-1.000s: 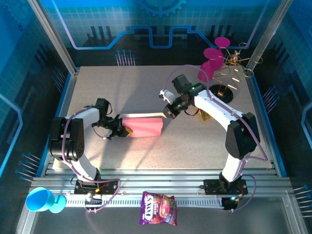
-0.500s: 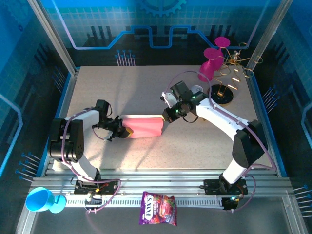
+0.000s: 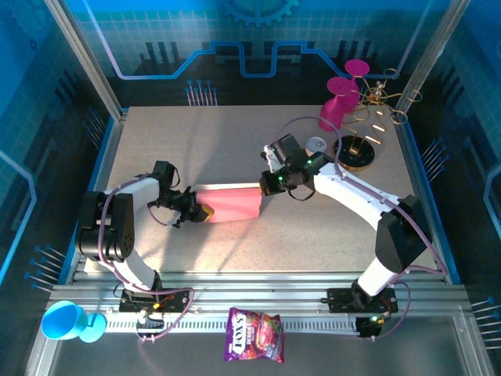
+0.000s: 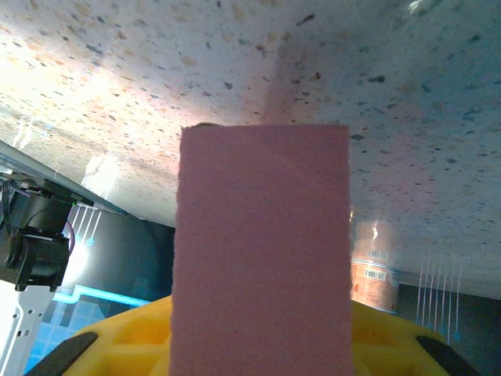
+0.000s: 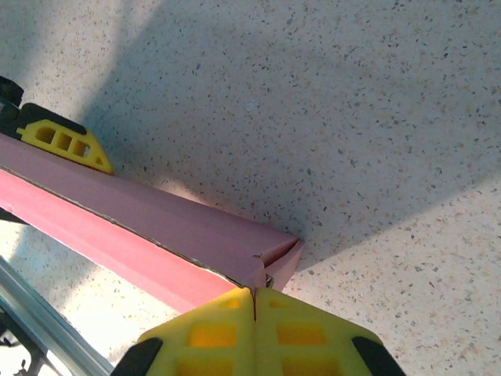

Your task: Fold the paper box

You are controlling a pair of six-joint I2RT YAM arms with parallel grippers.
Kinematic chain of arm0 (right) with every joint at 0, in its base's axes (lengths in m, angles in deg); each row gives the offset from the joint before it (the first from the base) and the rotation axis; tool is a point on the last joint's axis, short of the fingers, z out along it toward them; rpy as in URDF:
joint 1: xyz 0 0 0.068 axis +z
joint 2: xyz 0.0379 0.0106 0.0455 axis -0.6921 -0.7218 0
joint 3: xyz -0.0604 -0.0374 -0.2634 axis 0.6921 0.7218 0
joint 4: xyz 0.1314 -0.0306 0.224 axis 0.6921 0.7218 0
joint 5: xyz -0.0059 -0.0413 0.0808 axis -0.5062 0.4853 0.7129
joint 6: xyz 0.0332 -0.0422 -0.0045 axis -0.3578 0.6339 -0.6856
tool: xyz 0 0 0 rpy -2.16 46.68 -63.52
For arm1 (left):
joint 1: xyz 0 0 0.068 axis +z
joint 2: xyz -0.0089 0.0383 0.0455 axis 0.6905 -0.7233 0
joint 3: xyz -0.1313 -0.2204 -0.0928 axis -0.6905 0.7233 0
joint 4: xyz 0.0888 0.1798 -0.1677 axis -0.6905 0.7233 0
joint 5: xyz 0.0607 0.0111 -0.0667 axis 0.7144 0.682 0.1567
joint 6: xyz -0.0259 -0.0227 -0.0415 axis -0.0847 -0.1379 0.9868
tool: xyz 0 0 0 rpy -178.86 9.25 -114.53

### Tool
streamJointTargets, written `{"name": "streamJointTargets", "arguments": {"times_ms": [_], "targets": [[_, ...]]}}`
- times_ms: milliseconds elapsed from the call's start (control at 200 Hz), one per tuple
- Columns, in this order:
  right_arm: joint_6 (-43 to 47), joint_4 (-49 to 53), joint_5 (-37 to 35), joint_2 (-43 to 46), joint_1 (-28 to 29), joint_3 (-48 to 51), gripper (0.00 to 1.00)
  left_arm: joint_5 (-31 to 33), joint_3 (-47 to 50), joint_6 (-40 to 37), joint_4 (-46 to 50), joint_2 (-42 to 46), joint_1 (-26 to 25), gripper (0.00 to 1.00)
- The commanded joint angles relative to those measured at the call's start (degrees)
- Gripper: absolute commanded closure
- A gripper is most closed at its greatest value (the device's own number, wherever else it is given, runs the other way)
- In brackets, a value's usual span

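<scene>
The pink paper box stands on its long narrow edge on the table, its long side running left to right. My left gripper is shut on its left end. In the left wrist view the paper box stands between the yellow fingers and hides the gap. My right gripper is shut, with its tip against the box's far right corner. From the right wrist, the joined fingertips touch the top edge of the paper box by its folded end flap, with nothing between them.
Magenta cups hang on a wire stand with a black base at the back right, and a small can stands beside it. A purple snack bag and a blue cup lie beyond the near rail.
My right gripper has turned in place at the box's right end and now touches its corner. The left gripper and the box have stayed put.
</scene>
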Motion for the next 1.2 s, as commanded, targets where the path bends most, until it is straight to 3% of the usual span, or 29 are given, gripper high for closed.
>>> {"name": "streamJointTargets", "arguments": {"times_ms": [0,1191], "targets": [[-5.0,0.5,-2.4,1.8,1.7,2.2,1.00,12.1,2.1,3.9,1.1,-0.4,0.9,1.00],[-18.0,-0.7,-8.5,4.1,5.8,6.8,1.00,11.9,2.7,5.0,-0.3,-0.3,0.9,1.00]]}}
